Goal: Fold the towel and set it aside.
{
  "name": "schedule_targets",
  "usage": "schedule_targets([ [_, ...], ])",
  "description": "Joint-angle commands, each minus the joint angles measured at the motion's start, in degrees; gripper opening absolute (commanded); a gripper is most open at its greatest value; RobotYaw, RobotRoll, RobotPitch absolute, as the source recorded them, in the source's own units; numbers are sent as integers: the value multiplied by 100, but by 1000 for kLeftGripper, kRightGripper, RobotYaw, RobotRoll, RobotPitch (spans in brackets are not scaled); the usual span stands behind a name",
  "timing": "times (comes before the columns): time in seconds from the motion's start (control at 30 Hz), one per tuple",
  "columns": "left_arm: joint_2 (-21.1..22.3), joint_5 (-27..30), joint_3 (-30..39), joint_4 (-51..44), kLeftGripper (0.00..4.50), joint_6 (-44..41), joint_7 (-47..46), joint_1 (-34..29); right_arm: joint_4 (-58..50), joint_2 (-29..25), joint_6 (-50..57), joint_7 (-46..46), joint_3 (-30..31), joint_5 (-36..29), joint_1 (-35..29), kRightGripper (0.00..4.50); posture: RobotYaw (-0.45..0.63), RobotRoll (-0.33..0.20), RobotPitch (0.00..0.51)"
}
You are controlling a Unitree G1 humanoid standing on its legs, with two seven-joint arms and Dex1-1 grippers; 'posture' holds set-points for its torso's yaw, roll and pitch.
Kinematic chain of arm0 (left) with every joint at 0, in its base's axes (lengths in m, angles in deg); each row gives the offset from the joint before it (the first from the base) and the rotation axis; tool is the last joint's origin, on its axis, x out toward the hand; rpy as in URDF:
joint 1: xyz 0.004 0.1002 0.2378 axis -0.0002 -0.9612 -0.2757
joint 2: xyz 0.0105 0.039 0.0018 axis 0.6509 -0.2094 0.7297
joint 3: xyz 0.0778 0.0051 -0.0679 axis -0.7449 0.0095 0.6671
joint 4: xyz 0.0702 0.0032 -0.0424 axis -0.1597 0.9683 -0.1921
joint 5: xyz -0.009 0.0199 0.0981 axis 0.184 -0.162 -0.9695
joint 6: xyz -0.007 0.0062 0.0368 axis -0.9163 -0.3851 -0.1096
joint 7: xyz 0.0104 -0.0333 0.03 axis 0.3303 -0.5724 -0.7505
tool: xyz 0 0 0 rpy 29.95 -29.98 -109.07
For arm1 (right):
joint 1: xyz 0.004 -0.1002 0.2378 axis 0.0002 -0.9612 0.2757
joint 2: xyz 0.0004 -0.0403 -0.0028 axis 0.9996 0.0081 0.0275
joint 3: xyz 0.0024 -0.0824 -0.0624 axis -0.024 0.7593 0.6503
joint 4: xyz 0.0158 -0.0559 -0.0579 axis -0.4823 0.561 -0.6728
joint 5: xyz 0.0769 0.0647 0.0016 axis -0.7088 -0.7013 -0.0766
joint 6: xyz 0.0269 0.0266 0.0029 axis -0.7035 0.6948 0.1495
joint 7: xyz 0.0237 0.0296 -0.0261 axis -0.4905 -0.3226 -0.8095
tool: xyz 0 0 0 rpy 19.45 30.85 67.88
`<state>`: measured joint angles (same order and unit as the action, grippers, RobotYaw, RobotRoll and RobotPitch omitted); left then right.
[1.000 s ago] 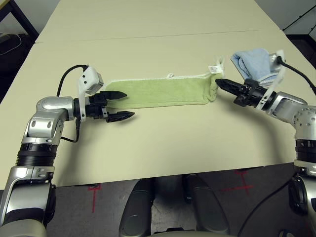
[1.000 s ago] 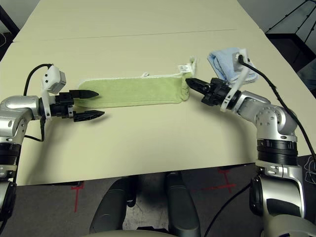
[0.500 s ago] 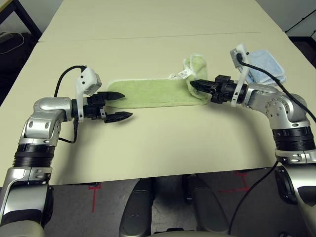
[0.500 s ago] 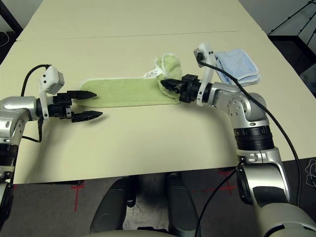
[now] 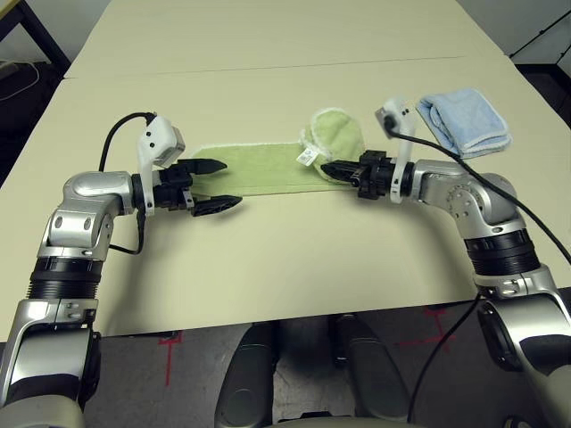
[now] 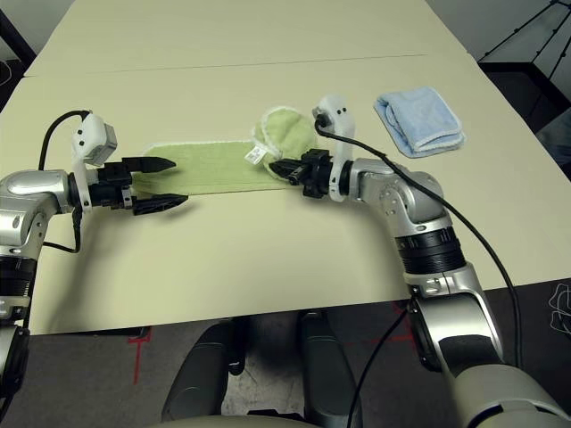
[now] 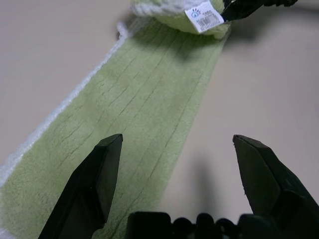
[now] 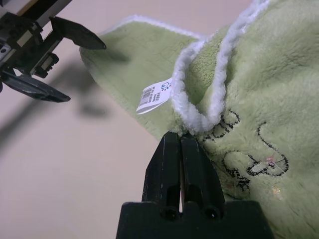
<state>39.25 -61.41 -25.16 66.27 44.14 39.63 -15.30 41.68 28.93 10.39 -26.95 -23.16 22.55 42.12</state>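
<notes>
While my right gripper (image 8: 180, 137) clenches the light green terry towel's (image 5: 259, 167) white-edged end w/ tag, lifted over its strip, left gripper (image 5: 217, 184) gapes at the opposite end.

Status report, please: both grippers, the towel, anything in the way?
Left gripper open at the towel's left end. Right gripper shut on the towel's lifted right end. Blue towel lies off to the right, not in the way.
</notes>
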Motion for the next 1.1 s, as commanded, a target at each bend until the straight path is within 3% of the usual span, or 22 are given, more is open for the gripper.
schedule_targets([
  [0.03, 13, -2, -34, 34, 4500, 16, 11, -14, 96, 6, 40, -166, 222, 137, 18, 14, 12, 0, 176],
  [0.17, 36, 11, -22, -17, 4500, -17, 9, -46, 158, -9, -9, -278, 386, 307, 40, 14, 15, 0, 175],
  [0.27, 53, 23, -4, -33, 4500, -33, 11, -70, 219, 5, -28, -311, 428, 417, 86, 771, 16, 0, 175],
  [0.6, 43, 30, 3, -44, 4500, -47, -2, -103, 73, -371, -423, -963, -151, 161, 129, 4476, 6, 0, 173],
  [0.8, 16, -3, -47, 59, 4500, -9, 30, -22, 117, -870, -775, -1640, -395, 53, 62, 4493, -8, 0, 167],
  [1.1, 15, -8, -52, 44, 4500, 21, 26, -29, 1928, -1080, -3600, -1934, -650, 927, 85, 4493, -3, 0, 163],
])
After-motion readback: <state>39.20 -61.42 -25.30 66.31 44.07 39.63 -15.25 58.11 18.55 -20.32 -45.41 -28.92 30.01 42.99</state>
